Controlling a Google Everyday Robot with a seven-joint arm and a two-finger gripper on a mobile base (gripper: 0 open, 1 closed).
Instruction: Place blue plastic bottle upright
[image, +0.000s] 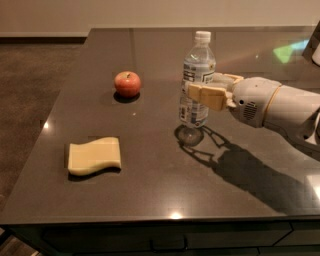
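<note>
So the blue plastic bottle (198, 60) is held upright just above the middle of the dark table (150, 45), white cap pointing straight up, long axis pretty much vertical. You can see its shadow apart from the base, so I'd say it's still a little above the surface.

The gripper (202, 85) comes in sideways from the right and has the bottle at about label height. One tan finger (207, 95) lies across the front of the label and the other sits behind, so the bottle is clamped between them, not beside them. Its axis runs square to the fingers and to the white arm (280, 107) behind them.

My read: the upright part is basically done, and what's left is lowering it to the table, then letting go. That means the fingers spread and the arm backs off to the right, level, without dragging the middle of the bottle along. It's a tall, light thing, so a sideways nudge could tip it.

Apple (127, 83) is well off to the left, and the yellow sponge (94, 156) is nearer the front left. Neither is in the way.
</note>
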